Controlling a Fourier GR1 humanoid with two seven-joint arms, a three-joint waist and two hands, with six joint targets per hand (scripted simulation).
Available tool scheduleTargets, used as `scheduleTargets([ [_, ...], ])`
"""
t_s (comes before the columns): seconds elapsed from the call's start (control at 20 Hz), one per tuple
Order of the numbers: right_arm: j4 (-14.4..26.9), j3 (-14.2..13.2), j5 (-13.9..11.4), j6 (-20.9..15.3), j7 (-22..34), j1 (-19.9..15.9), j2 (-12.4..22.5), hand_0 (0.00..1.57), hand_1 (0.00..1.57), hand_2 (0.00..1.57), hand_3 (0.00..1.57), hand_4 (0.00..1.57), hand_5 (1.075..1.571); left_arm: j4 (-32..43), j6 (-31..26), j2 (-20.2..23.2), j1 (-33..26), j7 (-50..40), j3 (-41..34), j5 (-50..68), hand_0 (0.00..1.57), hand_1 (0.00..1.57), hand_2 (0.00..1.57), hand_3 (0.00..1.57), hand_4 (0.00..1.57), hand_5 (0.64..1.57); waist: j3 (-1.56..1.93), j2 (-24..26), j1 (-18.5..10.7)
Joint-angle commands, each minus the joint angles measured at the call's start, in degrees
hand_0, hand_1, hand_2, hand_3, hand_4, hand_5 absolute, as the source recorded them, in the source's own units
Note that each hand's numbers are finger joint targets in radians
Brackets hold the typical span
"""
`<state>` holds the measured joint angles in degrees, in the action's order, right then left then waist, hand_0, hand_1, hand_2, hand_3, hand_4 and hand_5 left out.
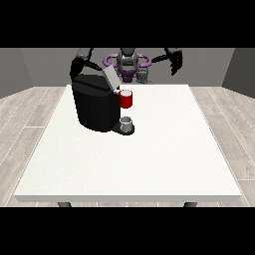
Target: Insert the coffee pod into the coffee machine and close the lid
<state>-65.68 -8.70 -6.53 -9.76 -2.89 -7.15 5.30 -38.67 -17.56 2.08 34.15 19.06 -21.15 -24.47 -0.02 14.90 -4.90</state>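
Grey walls and wood-look flooring surround the white table [149,164], where a black coffee machine [94,107] is seen with its lid [110,78] tilted open. A grey thing [127,121] is seen at the machine's base, below a red thing at the machine [126,99]; whether it is the pod cannot be told. Both hands, at the view's left [76,66] and right [175,62], are raised clear; whether fingers are curled cannot be told. Closing the lid is judged outstanding.

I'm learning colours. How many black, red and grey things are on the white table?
Black: 1, the coffee machine
Red: 1, a red thing at the machine
Grey: 1, a grey thing on the machine's base
Total: 3
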Motion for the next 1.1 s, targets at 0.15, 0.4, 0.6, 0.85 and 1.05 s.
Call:
scheduleTargets([
  [0.15, -5.75, 3.52, 2.57, 7.41, -0.41, -3.15, 0.13, 0.00, 0.00, 0.00, 0.00, 0.00, 1.571, -2.23, -0.22, -1.99, -4.74, -2.49, 0.27, 2.22, 0.00, 0.00, 0.00, 0.00, 0.40, 1.571, 0.04, 3.18, -2.01],
  [0.4, -10.37, 6.18, 1.66, 10.28, 4.33, -3.68, 1.82, 0.00, 0.00, 0.00, 0.00, 0.11, 1.571, -5.96, -1.10, -2.03, -9.76, -5.54, 1.59, 5.16, 0.00, 0.00, 0.00, 0.00, 0.46, 1.571, 0.03, 5.37, -1.88],
  [0.6, -7.33, 2.54, 1.37, 9.06, 6.85, -11.11, 5.15, 0.00, 0.00, 0.00, 0.00, 0.00, 1.571, -11.93, -0.26, -2.06, -10.31, -7.45, 7.31, 10.90, 0.00, 0.00, 0.00, 0.00, 0.40, 1.571, 0.03, 1.91, -4.42],
  [0.85, -7.60, 0.29, 5.71, 10.42, 7.77, -14.72, 4.52, 0.00, 0.00, 0.00, 0.00, 0.11, 1.571, -18.97, 1.50, -1.34, -11.85, -6.75, 6.42, 10.58, 0.00, 0.00, 0.00, 0.00, 0.38, 1.571, 0.03, -5.14, -3.30],
  [1.05, -4.28, -4.43, 10.52, 12.84, 8.81, -19.88, 7.40, 0.00, 0.00, 0.00, 0.00, 0.08, 1.571, -21.84, 0.80, -1.75, -15.01, -3.23, 8.72, 11.19, 0.00, 0.00, 0.00, 0.00, 0.35, 1.571, 0.02, -8.90, -5.35],
])
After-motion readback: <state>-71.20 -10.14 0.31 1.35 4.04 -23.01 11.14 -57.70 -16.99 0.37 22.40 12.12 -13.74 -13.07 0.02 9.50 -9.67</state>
